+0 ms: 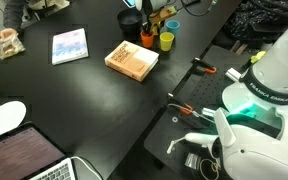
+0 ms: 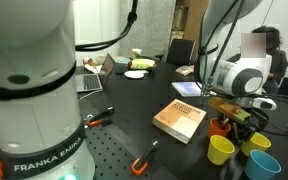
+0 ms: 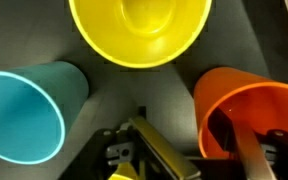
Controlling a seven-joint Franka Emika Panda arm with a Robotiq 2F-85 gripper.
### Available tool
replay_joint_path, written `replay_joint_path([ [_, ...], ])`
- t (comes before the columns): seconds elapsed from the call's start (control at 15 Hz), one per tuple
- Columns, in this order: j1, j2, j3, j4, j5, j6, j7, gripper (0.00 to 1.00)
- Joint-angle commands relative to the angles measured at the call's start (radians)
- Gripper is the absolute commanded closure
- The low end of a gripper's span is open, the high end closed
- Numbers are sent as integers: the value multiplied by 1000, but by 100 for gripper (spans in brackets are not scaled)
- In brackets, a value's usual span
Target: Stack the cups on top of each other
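Observation:
In the wrist view a yellow cup (image 3: 139,30) stands at the top, a blue cup (image 3: 24,112) at the left and an orange cup (image 3: 252,105) at the right. My gripper (image 3: 199,150) is open and straddles the orange cup's near wall, with one finger inside the cup and one outside. In both exterior views the gripper (image 2: 232,112) (image 1: 154,14) hangs over the cluster of cups. There the orange cup (image 2: 221,127) (image 1: 147,40), a yellow cup (image 2: 220,150) (image 1: 167,41), the blue cup (image 2: 257,143) and a second yellow cup (image 2: 265,167) stand close together.
A tan book (image 1: 132,60) (image 2: 179,120) lies next to the cups. A blue-white booklet (image 1: 69,46), a white plate (image 1: 4,118) and a laptop (image 1: 24,155) lie further off. Orange-handled tools (image 1: 189,108) (image 2: 144,160) lie near the robot base (image 1: 264,90).

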Motion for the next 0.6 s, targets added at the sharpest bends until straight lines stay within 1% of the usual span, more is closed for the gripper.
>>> replay_joint_path([
  [0.0,-14,21,10,37,14,-11,4,65],
  [0.07,-16,22,12,38,16,-14,4,73],
  [0.2,-25,13,22,37,24,-40,0,87],
  [0.27,-31,5,29,36,30,-57,-3,95],
  [0.33,-35,-4,35,35,36,-76,-4,99],
  [0.53,-51,-21,53,42,58,-125,-10,99],
])
